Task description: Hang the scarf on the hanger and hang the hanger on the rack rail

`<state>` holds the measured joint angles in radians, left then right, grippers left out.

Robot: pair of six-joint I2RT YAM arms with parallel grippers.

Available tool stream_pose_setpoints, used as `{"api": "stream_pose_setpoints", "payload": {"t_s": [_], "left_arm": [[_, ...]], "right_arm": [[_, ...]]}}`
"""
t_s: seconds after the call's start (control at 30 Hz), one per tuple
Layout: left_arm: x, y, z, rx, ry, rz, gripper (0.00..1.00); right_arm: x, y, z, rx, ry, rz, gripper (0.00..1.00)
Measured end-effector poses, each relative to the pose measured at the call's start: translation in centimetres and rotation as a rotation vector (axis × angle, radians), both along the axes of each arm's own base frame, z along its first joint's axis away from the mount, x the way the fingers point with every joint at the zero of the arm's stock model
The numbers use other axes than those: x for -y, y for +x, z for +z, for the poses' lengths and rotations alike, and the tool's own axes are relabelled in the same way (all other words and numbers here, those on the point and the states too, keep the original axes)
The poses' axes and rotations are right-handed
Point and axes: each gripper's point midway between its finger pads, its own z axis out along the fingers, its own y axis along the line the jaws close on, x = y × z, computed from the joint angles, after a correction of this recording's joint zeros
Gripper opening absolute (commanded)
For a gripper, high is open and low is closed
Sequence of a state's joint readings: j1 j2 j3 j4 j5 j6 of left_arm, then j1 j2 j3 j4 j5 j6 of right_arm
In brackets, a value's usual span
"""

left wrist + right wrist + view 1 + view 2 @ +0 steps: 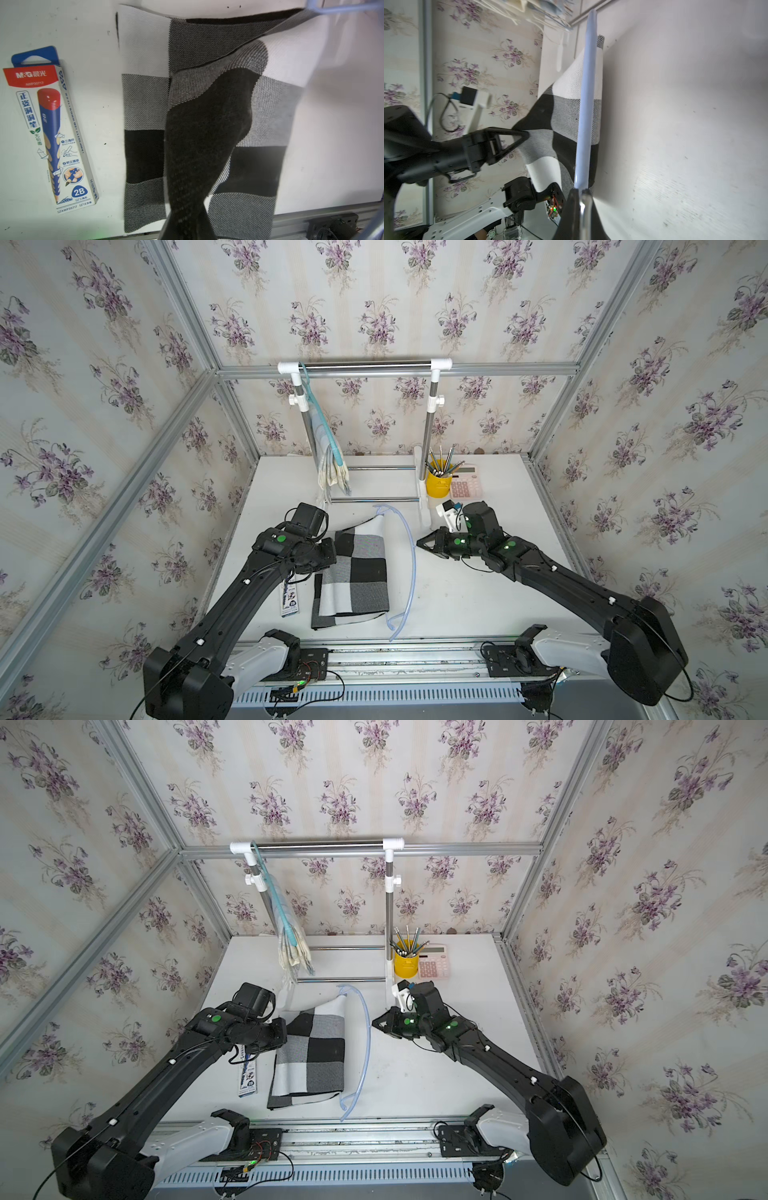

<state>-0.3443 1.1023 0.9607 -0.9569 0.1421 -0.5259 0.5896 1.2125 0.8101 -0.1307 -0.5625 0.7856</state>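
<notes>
Looks no more than midway. Finds nothing of this job at the back of the worktop (478,605) on the rack (365,364) (only another cloth (332,477) hung there). Sees the checked scarf (357,572) lying mostly flat on the worktop, one edge raised and pinched in the closed left end effector (526,132). Finds the pale blue hanger (411,572) just beside the scarf, its bar clamped in the closed right end effector (419,543). Leaves draping the scarf over the bar, then likely hooking onto the rack. Cannot tell whether the scarf passes through the pale blue hanger, nor whether that hanger touches the worktop, nor make out the left grip from above.
</notes>
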Motion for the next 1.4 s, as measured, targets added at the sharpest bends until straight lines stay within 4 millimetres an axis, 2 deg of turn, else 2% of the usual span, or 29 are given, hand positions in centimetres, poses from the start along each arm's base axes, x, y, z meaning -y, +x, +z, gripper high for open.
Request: {"api": "stream_pose_setpoints", "payload": {"t_s": [0.03, 0.2, 0.27, 0.33, 0.4, 0.5, 0.7, 0.83, 0.9, 1.1, 1.3, 1.4], "left_arm": [[0.0, 0.1, 0.1, 0.001, -0.013, 0.006, 0.00], [0.9, 0.2, 0.8, 0.019, -0.075, -0.009, 0.00], [1.5, 0.2, 0.6, 0.014, -0.108, -0.020, 0.00], [2.2, 0.1, -0.4, -0.015, -0.142, -0.030, 0.00], [3.1, -0.3, -2.2, -0.064, -0.189, -0.040, 0.00], [4.3, -1.1, -4.7, -0.136, -0.239, -0.053, 0.00], [5.4, -0.9, -6.9, -0.165, -0.280, -0.070, 0.00], [5.8, -0.5, -8.4, -0.185, -0.281, -0.067, 0.00], [6.1, -0.3, -8.8, -0.187, -0.286, -0.071, 0.00], [8.0, 0.1, -7.5, -0.131, -0.334, -0.120, 0.00], [8.7, -0.4, -4.3, -0.042, -0.384, -0.153, 0.00], [8.5, -0.8, -2.4, -0.003, -0.399, -0.159, 0.00]], "right_arm": [[0.0, 0.0, 2.0, 0.021, 0.007, 0.006, 0.00], [0.2, -0.2, 8.4, 0.087, 0.005, 0.030, 0.00], [0.4, -0.4, 10.1, 0.103, 0.000, 0.038, 0.00], [0.6, -0.6, 11.2, 0.113, -0.010, 0.050, 0.00], [0.7, -0.7, 11.2, 0.097, -0.024, 0.060, 0.00], [0.9, -1.1, 10.1, 0.048, -0.061, 0.076, 0.00], [1.7, -1.1, 10.1, 0.037, -0.144, 0.088, 0.00], [2.0, -0.7, 8.6, -0.004, -0.204, 0.092, 0.00], [2.2, -0.6, 8.6, -0.020, -0.228, 0.086, 0.00], [2.5, -0.1, 13.4, 0.060, -0.210, 0.055, 0.00], [2.8, 0.1, 17.1, 0.121, -0.194, 0.029, 0.00], [3.0, 0.1, 18.3, 0.139, -0.189, 0.022, 0.00]]}}
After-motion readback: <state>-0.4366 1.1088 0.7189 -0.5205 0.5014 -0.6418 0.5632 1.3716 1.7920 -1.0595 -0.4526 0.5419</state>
